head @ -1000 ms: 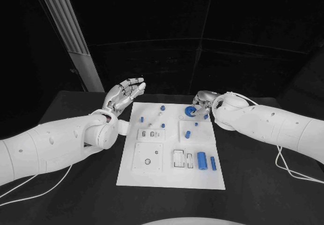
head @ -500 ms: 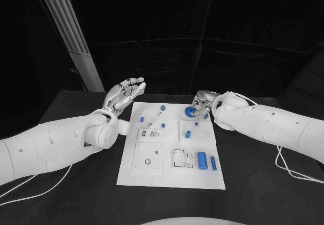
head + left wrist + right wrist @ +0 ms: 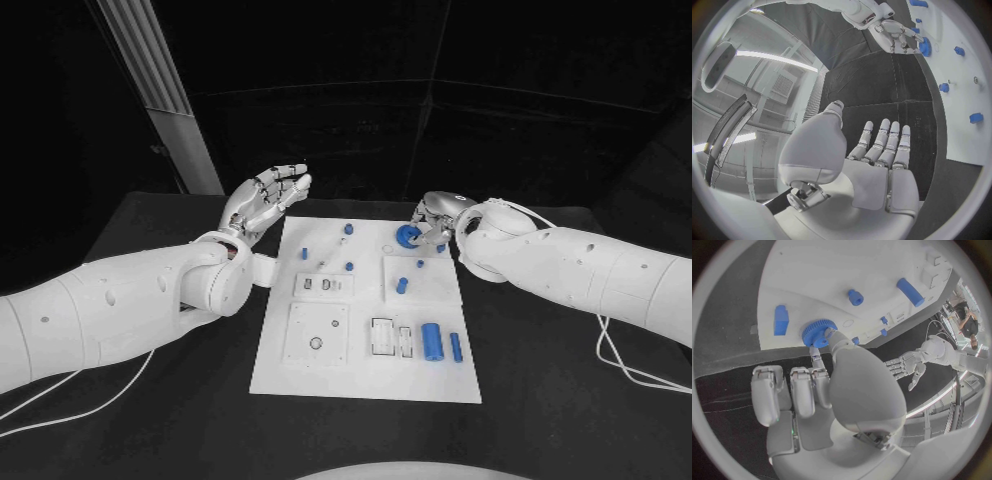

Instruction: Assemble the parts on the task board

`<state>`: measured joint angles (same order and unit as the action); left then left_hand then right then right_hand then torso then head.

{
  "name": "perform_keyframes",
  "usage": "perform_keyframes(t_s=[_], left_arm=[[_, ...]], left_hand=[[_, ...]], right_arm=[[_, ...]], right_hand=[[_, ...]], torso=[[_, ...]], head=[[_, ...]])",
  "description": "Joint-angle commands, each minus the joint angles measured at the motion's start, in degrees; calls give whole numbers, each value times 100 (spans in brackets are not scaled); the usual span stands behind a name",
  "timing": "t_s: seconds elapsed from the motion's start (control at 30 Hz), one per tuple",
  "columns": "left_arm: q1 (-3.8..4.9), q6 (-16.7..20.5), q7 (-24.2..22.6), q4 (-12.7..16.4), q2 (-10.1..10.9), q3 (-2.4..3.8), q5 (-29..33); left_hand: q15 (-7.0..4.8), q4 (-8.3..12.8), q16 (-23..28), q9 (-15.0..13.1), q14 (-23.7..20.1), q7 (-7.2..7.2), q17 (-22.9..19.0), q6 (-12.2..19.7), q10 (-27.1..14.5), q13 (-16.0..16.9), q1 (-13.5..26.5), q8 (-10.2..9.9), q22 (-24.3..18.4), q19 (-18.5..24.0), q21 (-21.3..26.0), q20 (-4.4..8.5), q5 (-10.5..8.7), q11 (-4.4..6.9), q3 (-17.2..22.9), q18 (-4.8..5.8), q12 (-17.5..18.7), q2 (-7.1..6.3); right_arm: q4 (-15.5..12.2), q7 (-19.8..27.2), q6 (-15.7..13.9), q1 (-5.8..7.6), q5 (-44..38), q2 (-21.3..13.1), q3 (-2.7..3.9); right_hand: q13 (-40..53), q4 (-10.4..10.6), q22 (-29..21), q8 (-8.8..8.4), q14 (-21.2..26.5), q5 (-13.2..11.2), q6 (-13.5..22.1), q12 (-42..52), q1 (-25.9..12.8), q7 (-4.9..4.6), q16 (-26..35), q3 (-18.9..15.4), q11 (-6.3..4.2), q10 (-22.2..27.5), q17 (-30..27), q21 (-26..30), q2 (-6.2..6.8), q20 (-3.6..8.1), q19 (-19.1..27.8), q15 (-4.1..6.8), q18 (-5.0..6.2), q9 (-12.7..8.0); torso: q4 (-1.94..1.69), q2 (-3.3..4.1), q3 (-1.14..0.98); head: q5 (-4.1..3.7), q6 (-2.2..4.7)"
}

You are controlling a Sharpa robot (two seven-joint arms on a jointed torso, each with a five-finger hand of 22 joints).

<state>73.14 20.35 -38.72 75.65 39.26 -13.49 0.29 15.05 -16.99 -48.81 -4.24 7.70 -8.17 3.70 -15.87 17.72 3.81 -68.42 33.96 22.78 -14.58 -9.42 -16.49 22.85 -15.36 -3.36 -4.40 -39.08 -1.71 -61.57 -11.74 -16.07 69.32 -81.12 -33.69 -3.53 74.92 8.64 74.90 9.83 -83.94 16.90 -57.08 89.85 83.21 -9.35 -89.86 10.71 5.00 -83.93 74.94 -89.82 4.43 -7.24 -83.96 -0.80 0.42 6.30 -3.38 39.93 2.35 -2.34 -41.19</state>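
Right hand (image 3: 438,217) has barely shifted, gripping blue gear (image 3: 408,237)

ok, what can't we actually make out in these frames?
- Head view: the right hand covers the far side of the blue gear; contact there is hidden.
- Right wrist view: the thumb hides part of the gear, so whether it is seated on the task board is unclear.
- Head view: small board cutouts are too small to read.

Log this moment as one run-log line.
left hand: open, raised beside task board | right hand: fingers on blue gear at board's far edge | other parts: untouched
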Motion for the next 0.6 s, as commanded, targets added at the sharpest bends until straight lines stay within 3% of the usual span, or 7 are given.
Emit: perform_keyframes(t_s=[0.03,0.43,0.6], left_arm=[[8,-63,-1646,-2,0,3,-37],[8,-66,-1643,-28,-11,3,-37],[8,-66,-1640,-36,-19,3,-37]], left_hand=[[12,12,-34,8,-15,-892,2,36,-15,-1,11,35,-7,44,35,-4,-3,3,37,-86,-25,59],[11,12,-35,10,-17,-892,1,42,-20,-2,8,49,-7,53,35,-3,-4,3,31,-86,-33,67],[11,12,-35,10,-17,-892,1,42,-20,-2,8,49,-7,53,35,-3,-4,3,31,-86,-33,67]], right_arm=[[-90,171,-507,15,51,-53,3],[-650,316,-1017,23,107,-388,11],[-823,363,-1073,29,123,-446,13]], right_hand=[[1508,-38,1510,52,-606,41,-132,15,-4,90,-14,6,-27,-607,1506,-18,-29,42,-604,29,-42,53],[1508,-48,1510,14,-606,30,-103,15,-33,69,-14,8,-12,-607,1506,-18,-7,40,-604,23,-42,39],[1508,-50,1510,13,-606,30,-103,15,-32,69,-14,9,-11,-607,1506,-18,-6,39,-604,22,-42,39]], torso=[[6,0,-2],[4,-8,8],[-3,-4,12]], head=[[7,-1],[-7,-27],[-29,-20]])
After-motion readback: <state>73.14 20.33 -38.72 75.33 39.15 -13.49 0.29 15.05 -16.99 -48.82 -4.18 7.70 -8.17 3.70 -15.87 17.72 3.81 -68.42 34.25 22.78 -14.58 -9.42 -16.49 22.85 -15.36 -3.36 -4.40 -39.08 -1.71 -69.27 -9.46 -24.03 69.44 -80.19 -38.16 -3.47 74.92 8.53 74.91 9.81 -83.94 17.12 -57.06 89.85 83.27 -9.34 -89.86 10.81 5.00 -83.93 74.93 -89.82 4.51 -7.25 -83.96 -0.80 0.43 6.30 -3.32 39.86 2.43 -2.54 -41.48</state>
